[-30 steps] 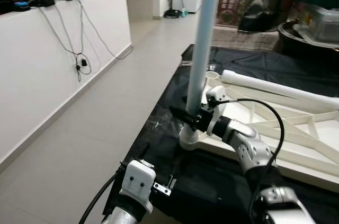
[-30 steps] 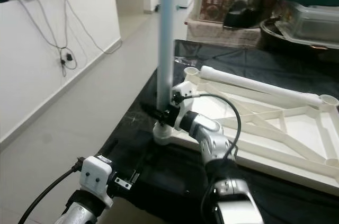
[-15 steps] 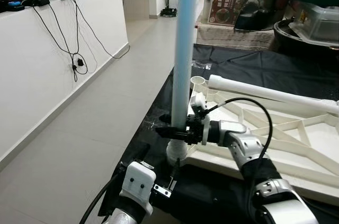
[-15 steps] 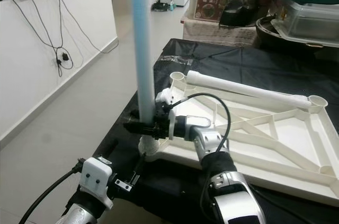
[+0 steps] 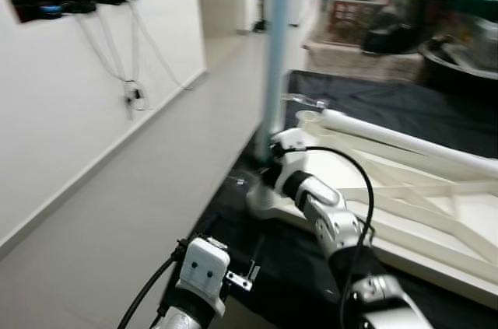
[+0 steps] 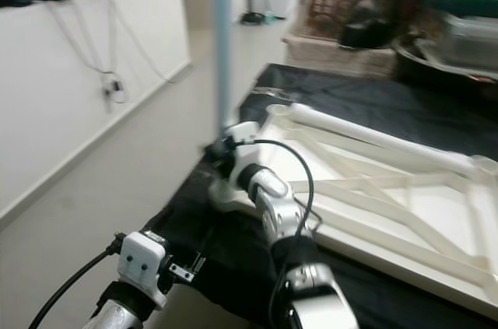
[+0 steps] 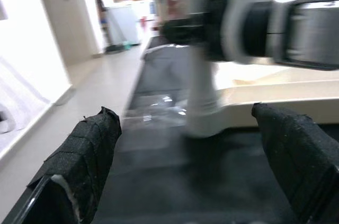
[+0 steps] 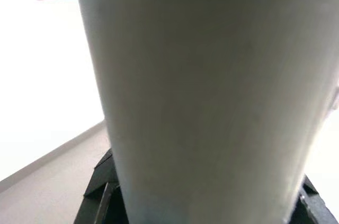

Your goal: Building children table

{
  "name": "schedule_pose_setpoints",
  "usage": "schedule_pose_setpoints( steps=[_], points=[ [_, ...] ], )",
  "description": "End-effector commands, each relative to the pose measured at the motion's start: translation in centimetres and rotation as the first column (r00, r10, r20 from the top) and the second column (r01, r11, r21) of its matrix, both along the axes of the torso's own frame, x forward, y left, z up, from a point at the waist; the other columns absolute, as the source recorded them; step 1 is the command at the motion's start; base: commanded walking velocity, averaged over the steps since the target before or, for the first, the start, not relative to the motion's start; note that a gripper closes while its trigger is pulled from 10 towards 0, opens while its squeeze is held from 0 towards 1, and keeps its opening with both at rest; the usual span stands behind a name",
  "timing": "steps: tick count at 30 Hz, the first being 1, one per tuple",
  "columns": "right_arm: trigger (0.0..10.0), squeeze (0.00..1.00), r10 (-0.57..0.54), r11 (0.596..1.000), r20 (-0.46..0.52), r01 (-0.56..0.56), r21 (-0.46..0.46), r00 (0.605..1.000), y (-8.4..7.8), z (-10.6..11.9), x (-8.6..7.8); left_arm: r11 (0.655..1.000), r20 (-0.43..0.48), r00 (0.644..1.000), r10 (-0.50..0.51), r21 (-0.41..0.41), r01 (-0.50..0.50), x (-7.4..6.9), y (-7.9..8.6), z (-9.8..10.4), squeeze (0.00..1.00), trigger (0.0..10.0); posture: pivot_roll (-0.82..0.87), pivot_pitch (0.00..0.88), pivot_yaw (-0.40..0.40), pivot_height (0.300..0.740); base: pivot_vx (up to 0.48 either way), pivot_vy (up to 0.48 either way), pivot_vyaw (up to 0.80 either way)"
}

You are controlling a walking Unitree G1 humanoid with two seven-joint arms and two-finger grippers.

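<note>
Compared with half a second ago, the right gripper is seen nearer the socket, low on the leg, though the camera has also shifted. The leg is held upright in the corner socket of the inverted tabletop, presumably to seat it. The fingers are clamped on the leg. The left gripper is held spread and empty, facing the socket. The joint is blurred; seating depth cannot be judged.

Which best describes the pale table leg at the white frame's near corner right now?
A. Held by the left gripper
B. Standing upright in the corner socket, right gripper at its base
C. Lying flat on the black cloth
B: the table leg stands upright at the white frame corner, with the right gripper at its base.
</note>
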State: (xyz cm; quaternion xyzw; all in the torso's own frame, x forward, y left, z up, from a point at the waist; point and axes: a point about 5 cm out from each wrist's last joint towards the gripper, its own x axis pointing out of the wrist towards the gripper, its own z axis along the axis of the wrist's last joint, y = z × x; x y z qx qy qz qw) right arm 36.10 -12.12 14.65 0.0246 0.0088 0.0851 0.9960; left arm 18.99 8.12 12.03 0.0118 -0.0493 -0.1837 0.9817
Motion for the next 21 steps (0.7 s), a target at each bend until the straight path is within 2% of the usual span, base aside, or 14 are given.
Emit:
schedule_pose_setpoints(
  steps=[1, 5, 7, 8, 9, 10, 12, 13, 14, 16, 17, 19, 20, 21],
  points=[
    [0.0, 0.00, -0.323, 0.946, -0.072, 0.324, 0.002, 0.944, -3.7, -1.6, -1.4, 1.000, -0.001, 1.000, 0.006, 0.013, -0.006, 0.0, 0.2, -0.1, 0.00, 10.0, 0.08, 0.000, -0.021, 0.740, 0.000, 0.000, 0.00],
    [0.0, 0.00, -0.407, 0.913, -0.118, 0.409, -0.005, 0.906, -3.8, -2.3, -2.2, 1.000, 0.000, 1.000, 0.006, 0.013, -0.006, 0.0, 0.2, -0.1, 0.00, 10.0, 0.08, 0.000, -0.023, 0.740, 0.000, 0.000, 0.00],
    [0.0, 0.00, -0.434, 0.897, -0.178, 0.442, 0.007, 0.883, -3.1, -3.0, -2.6, 1.000, 0.002, 1.000, 0.009, 0.014, -0.009, 0.0, 0.2, -0.1, 0.00, 10.0, 0.08, 0.000, -0.023, 0.740, 0.000, 0.000, 0.00],
    [6.3, 0.00, -0.401, 0.912, -0.162, 0.409, 0.017, 0.902, -2.5, -2.8, -2.4, 1.000, 0.001, 1.000, 0.009, 0.013, -0.009, 0.0, 0.1, 0.0, 0.00, 10.0, 0.08, 0.000, -0.025, 0.740, 0.000, 0.000, 0.00],
    [6.3, 0.00, -0.401, 0.912, -0.162, 0.409, 0.017, 0.902, -2.5, -2.8, -2.4, 1.000, 0.001, 1.000, 0.009, 0.013, -0.009, 0.0, 0.1, 0.0, 0.00, 10.0, 0.08, 0.000, -0.025, 0.740, 0.000, 0.000, 0.00],
    [10.0, 0.00, -0.389, 0.918, -0.149, 0.396, 0.018, 0.909, -2.1, -2.6, -2.2, 1.000, 0.001, 1.000, 0.009, 0.013, -0.009, 0.0, 0.1, 0.0, 0.00, 10.0, 0.08, 0.000, -0.025, 0.740, 0.000, 0.000, 0.00],
    [10.0, 0.00, -0.344, 0.935, -0.129, 0.352, 0.043, 0.930, -1.4, -2.2, -2.0, 1.000, 0.001, 1.000, 0.009, 0.013, -0.009, 0.1, 0.1, 0.0, 0.00, 10.0, 0.08, 0.000, -0.025, 0.740, 0.000, 0.000, 0.00],
    [10.0, 1.00, -0.278, 0.955, -0.088, 0.285, 0.076, 0.956, -0.6, -1.6, -1.8, 1.000, 0.001, 1.000, 0.009, 0.013, -0.009, 0.1, 0.1, 0.0, 0.00, 10.0, 0.08, 0.000, -0.025, 0.740, 0.000, 0.000, 0.00],
    [10.0, 1.00, -0.278, 0.955, -0.088, 0.285, 0.076, 0.956, -0.6, -1.6, -1.8, 1.000, 0.001, 1.000, 0.009, 0.013, -0.009, 0.1, 0.1, 0.0, 0.00, 10.0, 0.08, 0.000, -0.025, 0.740, 0.000, 0.000, 0.00],
    [10.0, 1.00, -0.178, 0.975, -0.032, 0.181, 0.132, 0.984, 0.5, -0.8, -1.5, 1.000, 0.001, 1.000, 0.010, 0.012, -0.010, 0.1, 0.1, 0.0, 0.00, 10.0, 0.08, 0.000, -0.027, 0.740, 0.000, 0.000, 0.00],
    [10.0, 0.33, -0.141, 0.979, -0.008, 0.140, 0.145, 0.990, 0.9, -0.4, -1.4, 1.000, 0.001, 1.000, 0.010, 0.012, -0.010, 0.1, 0.1, 0.0, 0.00, 10.0, 0.08, 0.000, -0.027, 0.740, 0.000, 0.000, 0.00],
    [10.0, 0.33, -0.141, 0.979, -0.008, 0.140, 0.145, 0.990, 0.9, -0.4, -1.4, 1.000, 0.001, 1.000, 0.010, 0.012, -0.010, 0.1, 0.1, 0.0, 0.00, 10.0, 0.08, 0.000, -0.027, 0.740, 0.000, 0.000, 0.00],
    [10.0, 0.33, -0.086, 0.982, 0.006, 0.084, 0.171, 0.996, 1.2, -0.2, -1.2, 1.000, 0.001, 1.000, 0.010, 0.012, -0.010, 0.1, 0.1, 0.0, 0.00, 10.0, 0.08, 0.000, -0.027, 0.740, 0.000, 0.000, 0.00],
    [10.0, 0.00, 0.006, 0.984, 0.032, -0.012, 0.179, 0.999, 1.7, 0.2, -1.0, 1.000, 0.001, 1.000, 0.011, 0.012, -0.011, 0.1, 0.1, 0.0, 0.00, 10.0, 0.08, 0.000, -0.027, 0.740, 0.000, 0.000, 0.00]
  ],
)
